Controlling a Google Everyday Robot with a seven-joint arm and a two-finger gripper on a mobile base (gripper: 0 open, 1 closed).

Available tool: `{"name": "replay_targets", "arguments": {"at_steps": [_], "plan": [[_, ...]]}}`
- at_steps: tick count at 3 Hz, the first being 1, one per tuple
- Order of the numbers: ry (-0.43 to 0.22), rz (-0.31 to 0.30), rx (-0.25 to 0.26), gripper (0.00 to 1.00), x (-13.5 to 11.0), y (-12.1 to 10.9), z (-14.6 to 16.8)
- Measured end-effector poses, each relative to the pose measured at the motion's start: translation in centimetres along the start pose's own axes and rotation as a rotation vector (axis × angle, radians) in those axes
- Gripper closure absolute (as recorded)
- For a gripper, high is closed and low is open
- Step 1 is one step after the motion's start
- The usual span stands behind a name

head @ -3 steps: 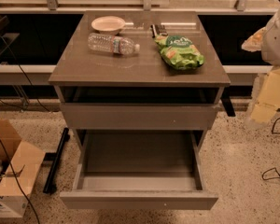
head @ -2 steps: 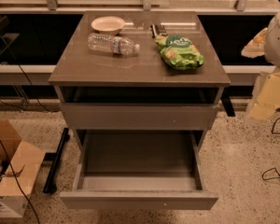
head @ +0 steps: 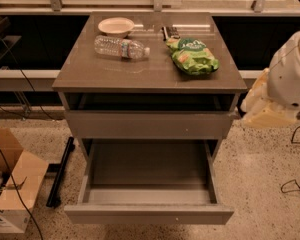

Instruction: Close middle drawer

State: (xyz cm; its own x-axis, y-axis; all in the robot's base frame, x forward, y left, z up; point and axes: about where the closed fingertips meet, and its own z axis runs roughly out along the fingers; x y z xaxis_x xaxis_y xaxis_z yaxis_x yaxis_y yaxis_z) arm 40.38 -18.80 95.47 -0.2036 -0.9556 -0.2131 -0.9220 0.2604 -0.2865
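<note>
Wide grey handle-less middle drawer point(head: 149, 215) stands fully out, lower centre. Gripper point(head: 264, 108) at right edge, well apart; jaw state cannot be told. Recommend a square, centred push.

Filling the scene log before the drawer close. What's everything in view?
cabinet: 1, grey-brown, centre
bowl: 1, pale, back left of the cabinet top
water bottle: 1, clear, lying on its side in front of the bowl
chip bag: 1, green, right side of the top
upper drawer front: 1, grey, just under the top
middle drawer: 1, grey, pulled out towards the camera
cardboard box: 1, brown, floor at lower left
robot arm: 1, white, right edge
gripper: 1, cream, right of the cabinet, apart from the drawers
</note>
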Motion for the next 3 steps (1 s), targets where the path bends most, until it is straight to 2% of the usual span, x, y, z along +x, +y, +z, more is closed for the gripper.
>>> {"name": "replay_targets", "arguments": {"at_steps": [1, 2, 3], "plan": [[-0.064, 0.023, -0.042, 0.88, 0.0, 1.4, 4.1], [-0.147, 0.045, -0.098, 1.0, 1.1, 2.6, 9.3], [-0.19, 0.086, -0.227, 1.0, 3.6, 3.7, 15.3]]}}
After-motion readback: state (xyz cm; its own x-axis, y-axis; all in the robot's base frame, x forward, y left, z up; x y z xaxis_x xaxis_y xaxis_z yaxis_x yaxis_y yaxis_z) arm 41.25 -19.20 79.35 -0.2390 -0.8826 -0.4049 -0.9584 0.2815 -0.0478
